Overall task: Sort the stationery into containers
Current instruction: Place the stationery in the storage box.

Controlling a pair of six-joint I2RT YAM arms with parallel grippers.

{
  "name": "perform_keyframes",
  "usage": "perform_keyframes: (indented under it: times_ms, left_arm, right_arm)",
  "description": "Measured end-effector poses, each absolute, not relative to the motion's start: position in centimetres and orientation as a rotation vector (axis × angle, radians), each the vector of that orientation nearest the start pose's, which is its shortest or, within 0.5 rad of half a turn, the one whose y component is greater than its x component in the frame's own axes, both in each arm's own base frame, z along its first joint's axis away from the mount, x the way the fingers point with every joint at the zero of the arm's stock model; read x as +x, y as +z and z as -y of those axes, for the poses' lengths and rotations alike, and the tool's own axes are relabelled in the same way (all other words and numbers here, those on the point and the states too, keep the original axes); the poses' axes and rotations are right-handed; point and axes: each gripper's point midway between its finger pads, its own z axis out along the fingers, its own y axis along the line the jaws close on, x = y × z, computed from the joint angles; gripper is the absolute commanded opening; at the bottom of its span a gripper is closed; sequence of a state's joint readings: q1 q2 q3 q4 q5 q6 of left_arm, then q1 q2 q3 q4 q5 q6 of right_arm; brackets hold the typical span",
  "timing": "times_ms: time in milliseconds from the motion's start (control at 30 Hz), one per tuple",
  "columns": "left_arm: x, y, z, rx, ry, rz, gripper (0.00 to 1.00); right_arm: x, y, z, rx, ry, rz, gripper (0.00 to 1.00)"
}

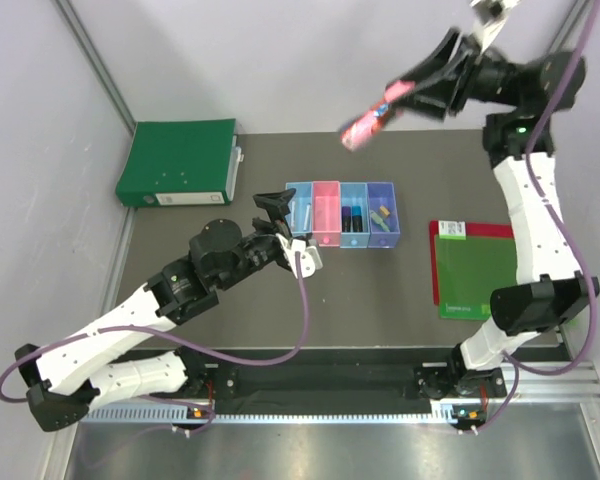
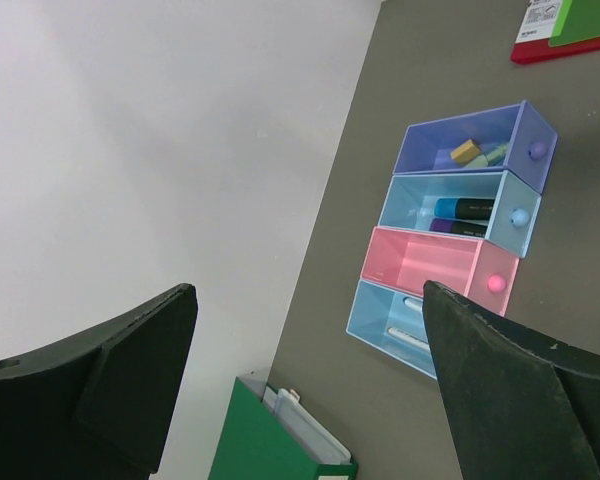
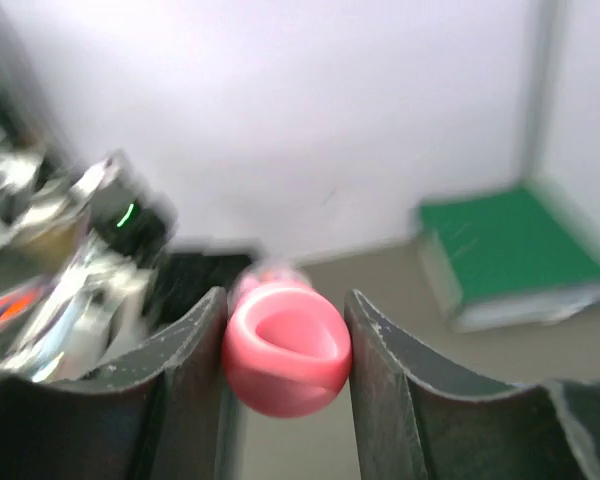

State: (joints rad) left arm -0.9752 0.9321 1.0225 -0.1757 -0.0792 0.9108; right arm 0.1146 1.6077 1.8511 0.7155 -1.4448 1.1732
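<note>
Four containers (image 1: 325,240) stand in one row: two light blue, one pink, one purple. One pink tube-shaped item (image 1: 361,129) is clamped between the fingers of the right gripper (image 1: 392,98), which hangs well above and beyond the row. The left gripper (image 2: 308,295) is spread wide just beside the row, with one green binder (image 1: 178,160) farther to its left.

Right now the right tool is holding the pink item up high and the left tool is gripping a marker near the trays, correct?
No. The left wrist view shows the left tool open and empty near the trays. The right tool does hold the pink item up high.
</note>
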Motion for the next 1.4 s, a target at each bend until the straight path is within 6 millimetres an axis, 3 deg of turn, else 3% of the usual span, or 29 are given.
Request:
perform_keyframes:
  times_ms: [133, 233, 367, 500, 600, 700, 767, 1033, 1400]
  left_arm:
    - [23.6, 36.8, 26.5, 1.296, 0.017, -1.015, 0.99]
    - [23.7, 37.3, 26.6, 1.288, 0.018, -1.006, 0.99]
    - [23.6, 37.7, 26.5, 1.281, 0.022, -0.998, 0.99]
    - [23.7, 37.9, 26.2, 1.273, 0.031, -1.002, 0.99]
    - [23.6, 38.3, 25.8, 1.257, 0.040, -1.000, 0.99]
    - [23.4, 38.7, 24.9, 1.229, 0.054, -1.000, 0.99]
    - [23.2, 38.6, 24.2, 1.213, 0.064, -1.002, 0.99]
    - [24.0, 36.8, 22.1, 1.182, 0.130, -1.065, 0.99]
    - [24.7, 33.3, 19.9, 1.139, 0.106, -1.208, 0.99]
  right_arm:
    - [31.3, 59.1, -20.7, -0.836, 1.215, -1.195, 0.00]
    - [33.0, 59.4, -20.0, -0.742, 1.038, -1.219, 0.00]
    - [37.4, 54.6, -19.5, -0.655, 0.804, -1.388, 0.00]
    - [41.8, 45.5, -20.2, -0.685, 0.567, -1.640, 0.00]
    - [42.7, 37.8, -20.7, -0.769, 0.425, -1.819, 0.00]
    - [42.3, 33.1, -20.9, -0.860, 0.299, -1.917, 0.00]
    - [42.1, 31.9, -21.3, -0.910, 0.236, -1.928, 0.00]
    - [43.5, 32.2, -23.4, -0.950, 0.114, -1.843, 0.00]
    - [45.2, 26.5, -28.6, -1.050, 0.188, -1.875, 0.00]
